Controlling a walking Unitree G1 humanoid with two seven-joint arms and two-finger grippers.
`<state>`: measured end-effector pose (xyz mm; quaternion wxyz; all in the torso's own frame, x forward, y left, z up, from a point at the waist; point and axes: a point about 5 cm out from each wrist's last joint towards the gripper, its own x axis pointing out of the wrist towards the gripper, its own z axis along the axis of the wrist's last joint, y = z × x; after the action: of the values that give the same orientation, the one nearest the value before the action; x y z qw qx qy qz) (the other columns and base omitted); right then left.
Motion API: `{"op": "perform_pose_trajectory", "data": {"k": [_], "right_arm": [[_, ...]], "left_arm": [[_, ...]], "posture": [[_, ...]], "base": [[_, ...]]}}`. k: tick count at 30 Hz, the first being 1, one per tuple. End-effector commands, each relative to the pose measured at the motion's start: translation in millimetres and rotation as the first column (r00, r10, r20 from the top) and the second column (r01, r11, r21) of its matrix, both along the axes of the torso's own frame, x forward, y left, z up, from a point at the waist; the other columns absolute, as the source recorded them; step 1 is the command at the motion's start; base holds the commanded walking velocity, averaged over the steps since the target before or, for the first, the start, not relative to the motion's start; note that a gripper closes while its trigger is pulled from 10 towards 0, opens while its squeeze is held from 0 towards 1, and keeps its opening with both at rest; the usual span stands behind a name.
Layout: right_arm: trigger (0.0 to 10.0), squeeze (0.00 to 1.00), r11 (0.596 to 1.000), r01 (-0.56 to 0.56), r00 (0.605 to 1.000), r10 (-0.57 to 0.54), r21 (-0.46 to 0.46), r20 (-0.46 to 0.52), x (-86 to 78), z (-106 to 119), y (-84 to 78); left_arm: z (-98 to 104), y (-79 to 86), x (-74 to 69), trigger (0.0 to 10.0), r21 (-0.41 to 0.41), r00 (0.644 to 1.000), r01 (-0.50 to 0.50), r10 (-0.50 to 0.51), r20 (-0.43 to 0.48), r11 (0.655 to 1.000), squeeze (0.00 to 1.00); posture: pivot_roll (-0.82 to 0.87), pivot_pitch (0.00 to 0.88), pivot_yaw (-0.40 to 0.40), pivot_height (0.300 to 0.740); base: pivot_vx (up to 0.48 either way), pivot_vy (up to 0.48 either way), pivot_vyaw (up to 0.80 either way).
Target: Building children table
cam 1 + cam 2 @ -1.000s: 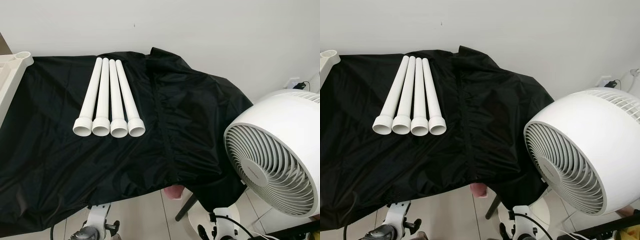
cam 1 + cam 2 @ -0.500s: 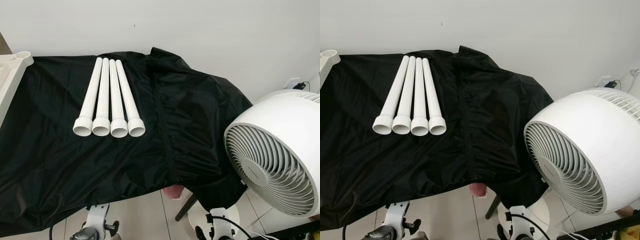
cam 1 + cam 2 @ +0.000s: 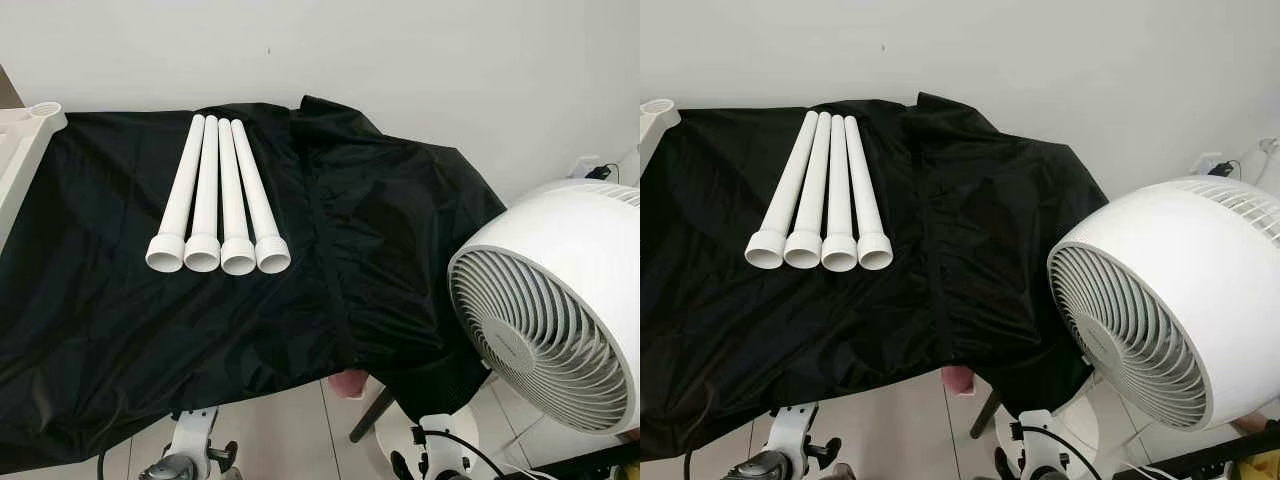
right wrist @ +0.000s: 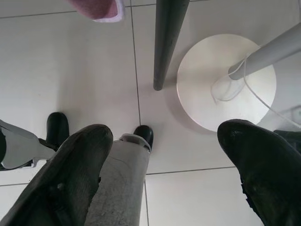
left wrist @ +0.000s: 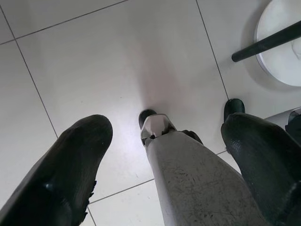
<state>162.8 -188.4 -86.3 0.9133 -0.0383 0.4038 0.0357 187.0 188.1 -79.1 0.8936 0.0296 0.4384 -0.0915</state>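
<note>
since a second ago almost nothing has moved: the four white plastic table legs (image 3: pixel 218 198) lie in the same row, and the head views have shifted only very slightly, which is camera drift, not the things. the black cloth's fold by the right edge looks a touch flatter than before

the legs are tapered tubes, side by side and touching, wide open ends toward the robot, narrow ends toward the white wall (image 3: pixel 400 60). they rest on the glossy black fabric cover (image 3: pixel 120 320) draped over a table, left of its centre seam

white plastic tabletop edge with a round socket (image 3: pixel 30 120) at the far left, touching the cover's edge. large white round floor fan (image 3: pixel 550 320) stands at the right, just beside the draped corner; its round white base (image 4: pixel 225 89) sits on the pale tiled floor (image 5: pixel 94 70) near a dark table leg (image 4: pixel 167 37)

left gripper (image 5: pixel 167 141) hangs low over the tiles, its two black fingers (image 5: pixel 70 165) spread apart, holding nothing. right gripper (image 4: pixel 162 146) likewise hangs idle, fingers (image 4: pixel 75 169) spread wide, nothing between them. both well below the tabletop and apart from the legs
</note>
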Motion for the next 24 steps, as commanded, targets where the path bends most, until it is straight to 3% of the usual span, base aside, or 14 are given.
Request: {"op": "perform_pose_trajectory", "data": {"k": [1,7,21,24], "right_arm": [[10.0,0.00,1.000,0.004,1.000,-0.004,-0.006,-0.029,-4.3,-2.5,-1.0],[10.0,0.05,1.000,0.011,0.999,-0.011,-0.009,-0.032,-3.9,-2.6,-1.5],[10.0,0.03,0.999,0.033,0.998,-0.033,-0.005,-0.046,-7.7,-4.2,-2.8],[10.0,0.00,0.998,0.057,0.997,-0.057,0.008,-0.050,-9.6,-4.8,-4.4]], "left_arm": [[-1.1,0.9,-1.0,10.0,0.025,1.000,-0.020,0.021,-0.008,0.999,0.00],[-0.5,2.3,-0.1,10.0,0.031,1.000,-0.017,0.017,-0.009,0.999,0.00],[0.7,3.0,2.5,10.0,0.036,1.000,-0.013,0.013,-0.006,0.999,0.00],[0.3,2.9,1.7,10.0,0.036,1.000,-0.013,0.014,-0.009,0.999,0.00]], "posture": [[0.01,0.000,-0.043,0.740],[0.01,0.000,-0.037,0.740],[0.01,0.000,-0.036,0.740],[0.01,0.000,-0.036,0.740]], "base": [[0.000,0.000,0.52],[0.000,0.000,0.75],[0.000,0.271,0.80],[0.000,0.279,0.00]]}}
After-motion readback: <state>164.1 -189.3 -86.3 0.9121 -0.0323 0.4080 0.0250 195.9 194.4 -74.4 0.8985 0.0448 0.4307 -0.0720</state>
